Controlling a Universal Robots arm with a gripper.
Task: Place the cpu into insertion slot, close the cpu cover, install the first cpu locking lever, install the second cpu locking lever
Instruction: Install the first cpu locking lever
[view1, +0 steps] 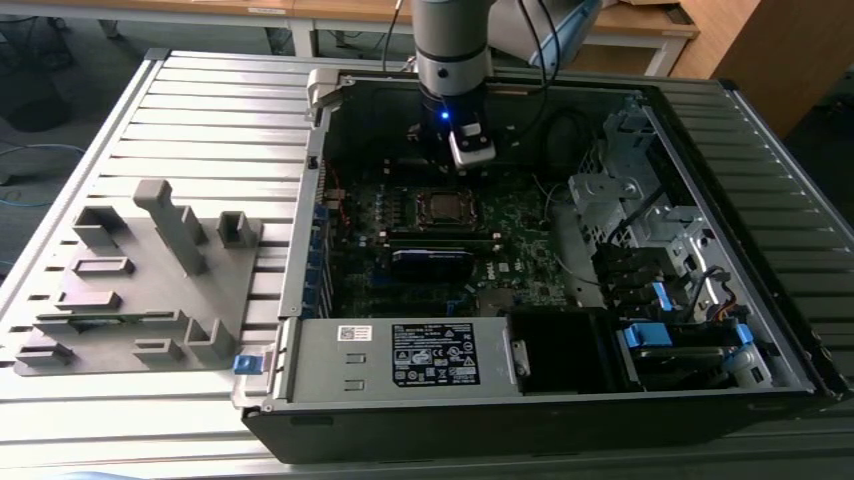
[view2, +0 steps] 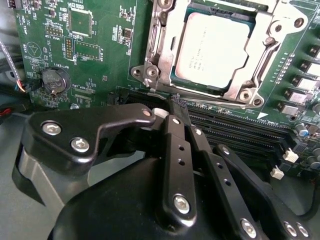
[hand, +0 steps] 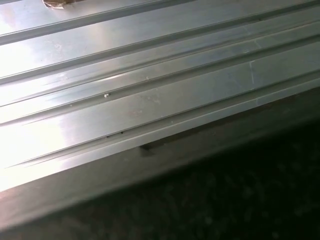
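Observation:
In the second wrist view the cpu (view2: 212, 47), a dull silver square, lies in the insertion slot (view1: 441, 207) on the green motherboard. The cpu cover (view2: 161, 45), a silvery frame with a window, lies flat around the chip. Thin metal lever rods (view2: 264, 56) run along the frame's sides; I cannot tell whether they are latched. My gripper (view2: 175, 104) hovers just beside the socket, next to the long black memory slots (view2: 235, 127). Its black fingers (view2: 178, 150) stand together, shut, with nothing seen between them. In the exterior view the gripper (view1: 463, 158) hangs inside the case just behind the socket.
The open computer case (view1: 300, 250) lies on a ribbed metal table (hand: 150, 100). A grey fixture block (view1: 147, 270) stands at the exterior view's left. A power supply (view1: 400, 355) and drive cages (view1: 641, 230) with cables crowd the case's near and right sides.

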